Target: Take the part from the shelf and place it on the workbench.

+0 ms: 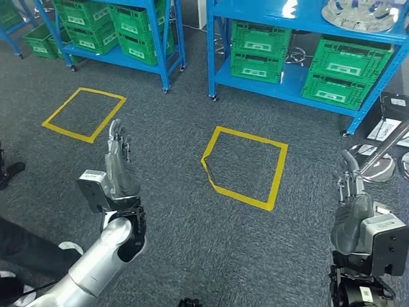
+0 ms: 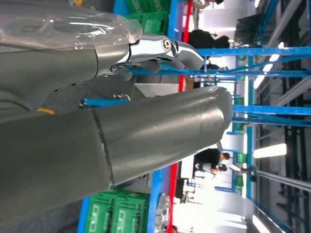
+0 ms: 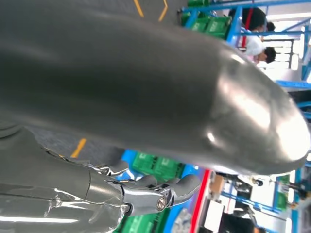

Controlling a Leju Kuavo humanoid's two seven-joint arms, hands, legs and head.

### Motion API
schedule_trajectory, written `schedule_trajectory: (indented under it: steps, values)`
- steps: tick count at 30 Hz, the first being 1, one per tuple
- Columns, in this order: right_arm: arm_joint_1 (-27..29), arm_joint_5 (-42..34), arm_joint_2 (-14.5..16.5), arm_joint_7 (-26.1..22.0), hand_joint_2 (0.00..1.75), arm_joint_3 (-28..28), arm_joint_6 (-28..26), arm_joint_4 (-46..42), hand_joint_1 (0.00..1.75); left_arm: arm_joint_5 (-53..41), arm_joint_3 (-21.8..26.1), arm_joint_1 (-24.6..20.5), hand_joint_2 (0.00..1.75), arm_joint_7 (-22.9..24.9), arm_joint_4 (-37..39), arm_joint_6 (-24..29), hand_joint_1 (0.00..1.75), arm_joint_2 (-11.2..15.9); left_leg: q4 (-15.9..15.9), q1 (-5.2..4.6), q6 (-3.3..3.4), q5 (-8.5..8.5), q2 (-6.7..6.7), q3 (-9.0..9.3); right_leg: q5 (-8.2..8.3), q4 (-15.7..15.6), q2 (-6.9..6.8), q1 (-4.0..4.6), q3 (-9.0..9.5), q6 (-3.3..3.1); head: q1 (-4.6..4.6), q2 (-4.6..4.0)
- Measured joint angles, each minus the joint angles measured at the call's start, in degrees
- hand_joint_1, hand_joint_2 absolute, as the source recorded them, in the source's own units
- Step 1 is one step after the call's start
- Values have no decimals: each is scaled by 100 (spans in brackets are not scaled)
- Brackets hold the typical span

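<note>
A round silvery metal part (image 1: 362,14) lies on the top board of the blue shelf (image 1: 308,22) at the far right. My left hand (image 1: 119,165) is raised over the grey carpet, fingers stretched and apart, holding nothing. On the other side my right hand (image 1: 351,206) is also raised and empty, well below and in front of the part. In the left wrist view the thick grey thumb (image 2: 165,131) and the metal fingers (image 2: 161,48) stand apart with nothing between them. The right wrist view has the thumb (image 3: 190,92) and fingers (image 3: 161,191) likewise spread.
Two yellow tape squares (image 1: 246,167) (image 1: 84,114) mark the carpet. Green crates (image 1: 256,51) fill the lower shelf boards, and a second blue shelf (image 1: 121,32) stands far left. A person's dark shoe (image 1: 10,171) and leg (image 1: 29,251) are at my left. A round stand base (image 1: 374,163) sits right.
</note>
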Motion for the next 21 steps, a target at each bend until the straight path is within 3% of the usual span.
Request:
schedule_trajectory:
  steps: [1,2,3,5,7,8,10,11,12,13,15,16,18,21]
  values:
    - [2,0,0,3,0,1,-2,5,0,13,-2,3,0,3,10,0,0,3,-309,-2,10,568,12,5,-132,0,23,9,98,37,-26,0]
    - [3,0,0,5,0,3,-6,10,0,23,-3,8,0,4,17,0,0,6,-485,-9,22,1000,14,19,-259,-18,37,25,189,68,-37,0]
    - [-2,0,0,4,0,2,-12,7,0,32,-4,7,0,2,22,0,0,5,-517,-17,30,1158,16,31,-368,-58,48,40,293,88,-36,0]
    - [-19,0,0,-2,0,-6,-22,-14,0,36,-4,-25,0,-10,14,0,0,0,-443,-1,73,1053,6,105,-527,-185,21,46,455,122,0,0]
    - [-29,2,1,-8,0,-7,-29,-31,0,35,-4,-56,0,-20,5,0,0,-4,-460,18,150,973,1,183,-737,71,-46,36,371,164,54,0]
    - [-26,5,1,-5,0,-4,-31,-34,0,35,-4,-55,0,-22,2,0,0,-6,-470,10,193,944,-1,214,-900,431,-80,32,170,181,84,0]
    - [-19,10,1,1,0,-3,-31,-35,0,36,-4,-38,0,-19,1,0,0,-10,-468,-32,259,868,0,274,-1203,1316,-110,42,-425,186,117,0]
    - [-14,11,1,3,0,-5,-31,-34,0,36,-4,-30,0,-18,1,0,0,-12,-467,-60,282,825,0,317,-1206,1590,-112,53,-660,173,127,0]
    - [-11,11,1,4,0,-6,-31,-34,0,37,-4,-25,0,-16,1,0,0,-13,-467,-92,300,782,0,374,-1069,1633,-112,72,-792,140,134,0]
    - [-9,11,1,4,0,-5,-31,-34,0,37,-4,-23,0,-16,1,0,0,-13,-469,-126,316,743,-2,438,-811,1428,-112,97,-804,88,140,0]
    - [-7,11,1,4,0,-5,-29,-37,0,37,-4,-28,0,-16,1,1,0,-16,-477,-178,336,685,-7,558,-206,670,-110,169,-641,-69,141,0]
    - [-9,12,1,4,0,-7,-29,-38,0,36,-4,-30,0,-14,-1,2,0,-19,-484,-187,334,669,-17,596,-2,362,-110,205,-561,-137,132,0]
    - [-19,15,0,3,0,-11,-27,-41,0,38,-4,-29,0,-7,-4,24,0,-22,-508,-171,296,667,-34,628,156,115,-104,253,-506,-221,132,0]
    - [-30,20,0,3,0,-10,-14,-49,0,36,-4,-27,0,-1,-23,58,0,-14,-497,-172,209,652,-45,609,293,-64,-105,206,-409,-214,164,0]
